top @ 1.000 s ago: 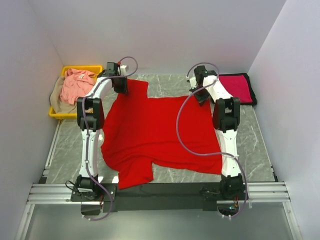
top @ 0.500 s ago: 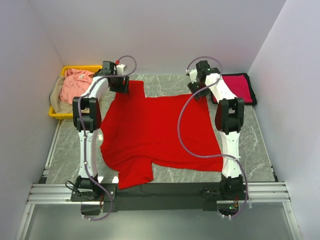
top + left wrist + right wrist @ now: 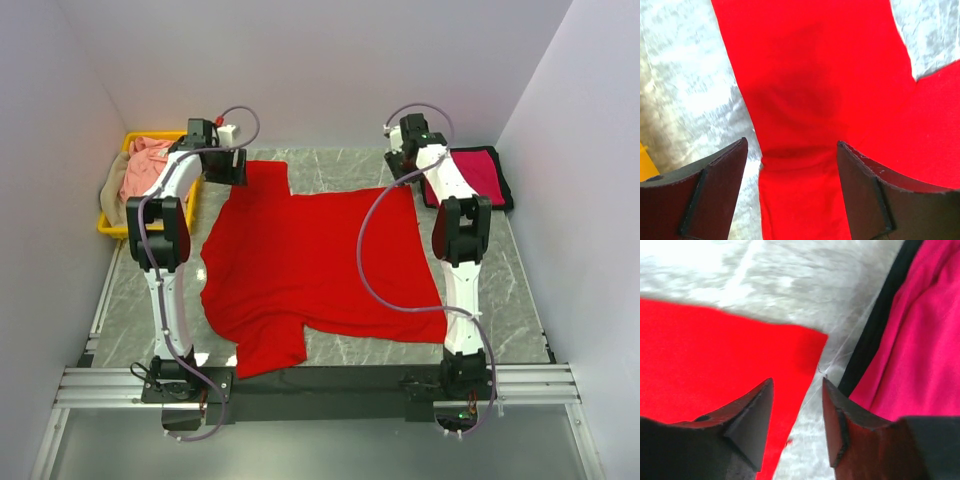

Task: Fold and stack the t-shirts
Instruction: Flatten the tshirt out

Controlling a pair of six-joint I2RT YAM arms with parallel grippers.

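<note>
Bright red t-shirt (image 3: 310,265) lies spread flat in the middle of the grey marble surface (image 3: 135,300). The left pincer (image 3: 791,146) hangs over its far left sleeve with the fingers spread wide, holding nothing. The right pincer (image 3: 797,381) is over the far right corner of the shirt, its fingers apart and empty, just beside the folded crimson-magenta t-shirt (image 3: 478,172). A salmon pink t-shirt (image 3: 145,165) lies in the yellow bin (image 3: 112,229).
</note>
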